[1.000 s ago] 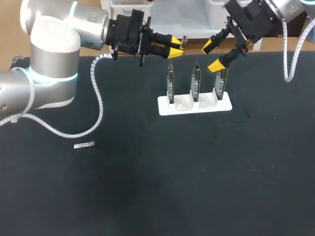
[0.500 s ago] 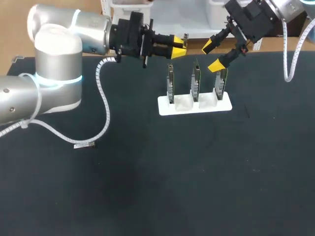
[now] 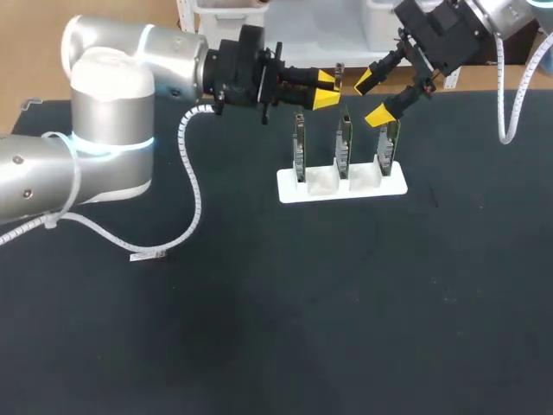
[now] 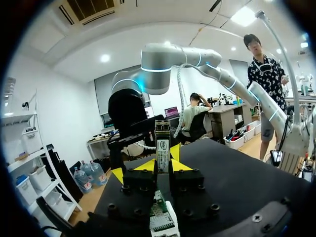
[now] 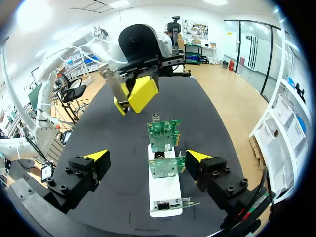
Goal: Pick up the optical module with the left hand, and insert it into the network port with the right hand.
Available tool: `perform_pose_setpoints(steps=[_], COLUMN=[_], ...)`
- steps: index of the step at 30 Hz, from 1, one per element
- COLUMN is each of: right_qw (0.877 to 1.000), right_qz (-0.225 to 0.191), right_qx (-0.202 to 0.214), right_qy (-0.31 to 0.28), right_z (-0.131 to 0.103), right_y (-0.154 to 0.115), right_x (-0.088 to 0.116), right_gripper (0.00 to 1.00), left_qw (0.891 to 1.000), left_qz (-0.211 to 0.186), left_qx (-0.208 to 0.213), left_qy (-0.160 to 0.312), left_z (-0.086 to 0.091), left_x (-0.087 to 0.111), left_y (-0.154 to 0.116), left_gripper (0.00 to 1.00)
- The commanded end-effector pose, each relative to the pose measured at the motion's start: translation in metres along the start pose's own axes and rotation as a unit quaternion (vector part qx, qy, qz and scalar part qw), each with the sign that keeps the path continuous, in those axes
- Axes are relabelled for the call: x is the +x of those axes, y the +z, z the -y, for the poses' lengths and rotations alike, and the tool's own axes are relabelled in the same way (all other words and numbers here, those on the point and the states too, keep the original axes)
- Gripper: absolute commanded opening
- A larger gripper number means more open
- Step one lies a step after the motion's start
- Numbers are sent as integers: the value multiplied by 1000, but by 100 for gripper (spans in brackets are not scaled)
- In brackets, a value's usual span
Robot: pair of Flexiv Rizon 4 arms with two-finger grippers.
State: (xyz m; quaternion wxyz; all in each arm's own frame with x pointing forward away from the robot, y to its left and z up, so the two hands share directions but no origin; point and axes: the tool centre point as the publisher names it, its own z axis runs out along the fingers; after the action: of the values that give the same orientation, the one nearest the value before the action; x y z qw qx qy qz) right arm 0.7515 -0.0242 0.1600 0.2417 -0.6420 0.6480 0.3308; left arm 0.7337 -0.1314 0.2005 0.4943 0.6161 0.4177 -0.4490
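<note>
Your head cam sits up high behind the robot and looks down over the whole black table [image 3: 346,328]. The left wrist cam sits close behind the left gripper [image 4: 163,167], looking out along its fingers toward the right arm [image 4: 163,61]. The right wrist cam looks past the right gripper [image 5: 147,156], down the table. It and the head cam both catch the white card stand [image 5: 165,190] and the left gripper.

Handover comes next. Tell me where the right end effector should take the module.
Take the module by its free end, the long narrow stretch sticking out past the left end effector and its yellow tips. Probably bring the open right end effector in across its long sides, clear of those tips.
</note>
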Motion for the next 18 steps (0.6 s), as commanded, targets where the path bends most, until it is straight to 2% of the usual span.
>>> perform_pose_setpoints(steps=[1,11,18], right_qw=[1000,1000,1000], right_qz=[0,0,0], right_qx=[2,2,2], right_qy=[0,0,0], right_z=[-2,-2,-2], right_y=[0,0,0], right_x=[0,0,0], right_gripper=[100,100,100], left_qw=[1000,999,999], left_qz=[4,7,-5], left_qx=[4,-1,-15], left_qy=[-16,-45,-29], left_z=[2,7,5], left_x=[2,4,11], left_y=[4,8,6], left_gripper=[0,0,0])
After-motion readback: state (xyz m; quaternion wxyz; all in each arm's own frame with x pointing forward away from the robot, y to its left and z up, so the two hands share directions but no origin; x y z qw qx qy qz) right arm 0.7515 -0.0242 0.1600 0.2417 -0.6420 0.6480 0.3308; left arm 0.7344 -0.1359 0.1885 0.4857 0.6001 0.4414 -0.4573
